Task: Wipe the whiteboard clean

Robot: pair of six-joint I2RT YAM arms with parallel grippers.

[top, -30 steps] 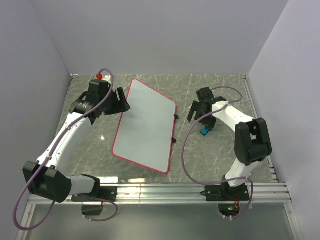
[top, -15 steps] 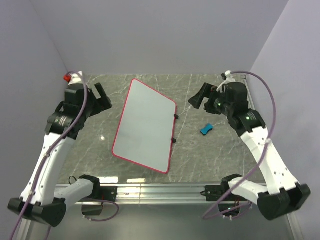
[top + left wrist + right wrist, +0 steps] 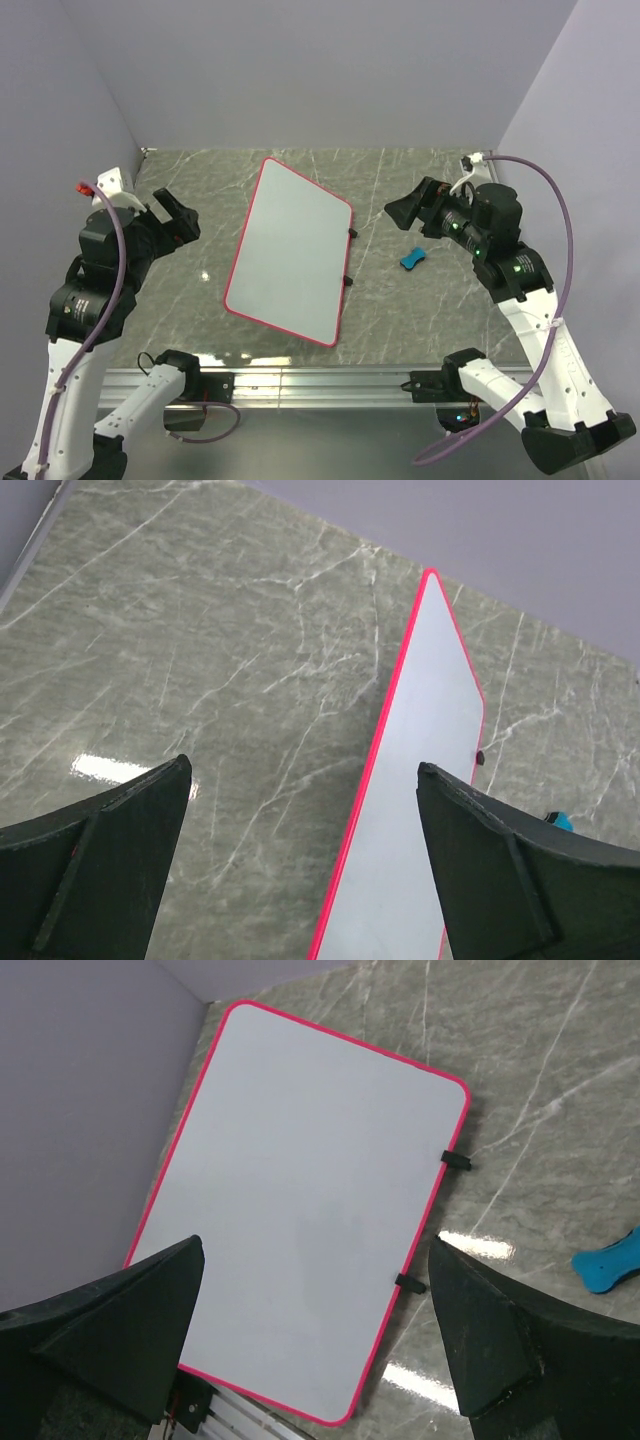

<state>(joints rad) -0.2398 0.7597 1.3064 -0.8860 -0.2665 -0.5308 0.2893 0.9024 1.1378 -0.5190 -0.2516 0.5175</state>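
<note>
While flat on table (image 3: 420, 310), whiteboard (image 3: 290, 250) blank

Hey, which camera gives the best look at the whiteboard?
The right wrist view: the whiteboard fills the frame nearly face-on, both black clips visible, only one corner behind a finger. The top external view shows the whiteboard whole but smaller. The left wrist view catches only a foreshortened strip of the whiteboard.

The whiteboard (image 3: 290, 250) lies flat and askew on the desk (image 3: 420, 310), its white face clean (two black clips on its right edge), red-pink rimmed.
</note>
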